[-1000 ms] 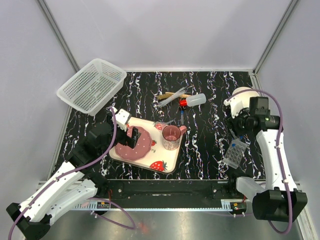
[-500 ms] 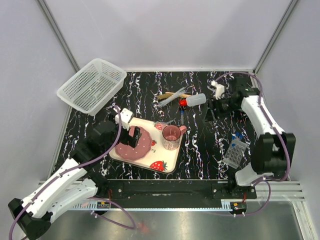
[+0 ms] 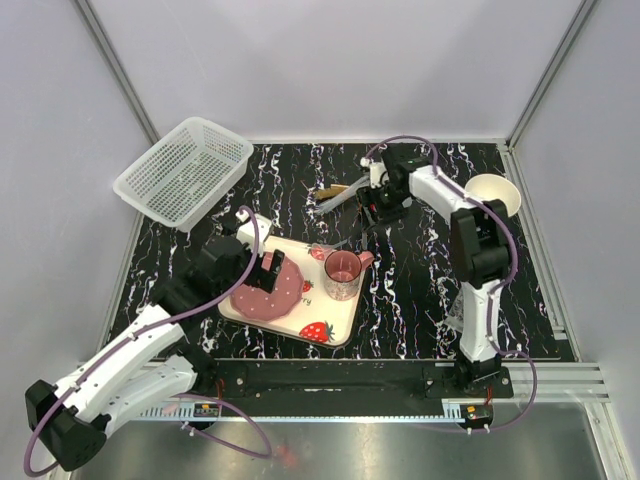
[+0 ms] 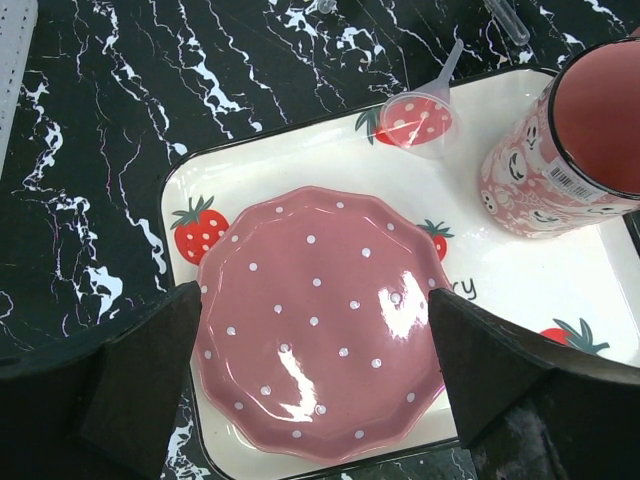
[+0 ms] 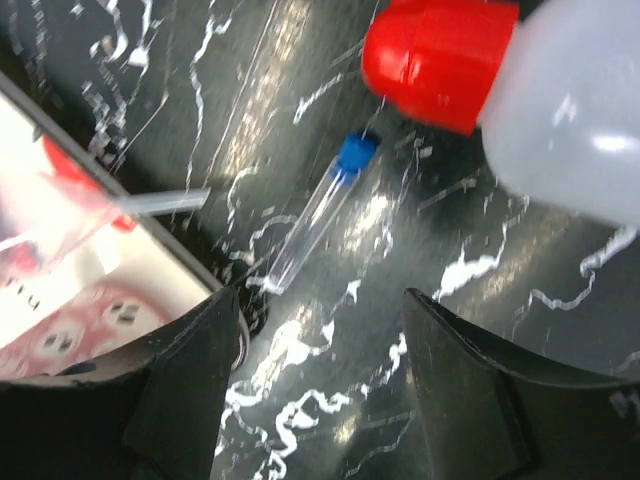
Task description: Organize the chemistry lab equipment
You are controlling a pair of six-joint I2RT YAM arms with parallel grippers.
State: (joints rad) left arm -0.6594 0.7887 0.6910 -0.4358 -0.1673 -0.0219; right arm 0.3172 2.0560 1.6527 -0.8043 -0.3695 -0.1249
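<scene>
Two slender robot arms, the left arm (image 3: 120, 355) and the right arm (image 3: 440, 190), are seen clad in glossy white shells joined by black joints. A thin purple cable (image 3: 400, 138) is looped along each. Broad matte-black fingers (image 4: 130, 390) — blunt, wedge-shaped — are borne by the left gripper (image 4: 315, 295) and the right gripper (image 5: 315, 310).

Pink plate (image 4: 320, 320) with white dots; white tray (image 4: 560, 292) with red strawberries; red-capped translucent bottle (image 5: 570, 110); blue-tipped clear tube (image 5: 315, 225).

My right gripper (image 3: 378, 207) has swung from the counter's right edge to its far middle, now hanging over the bottle (image 5: 575, 120) and tube (image 5: 315, 225).
</scene>
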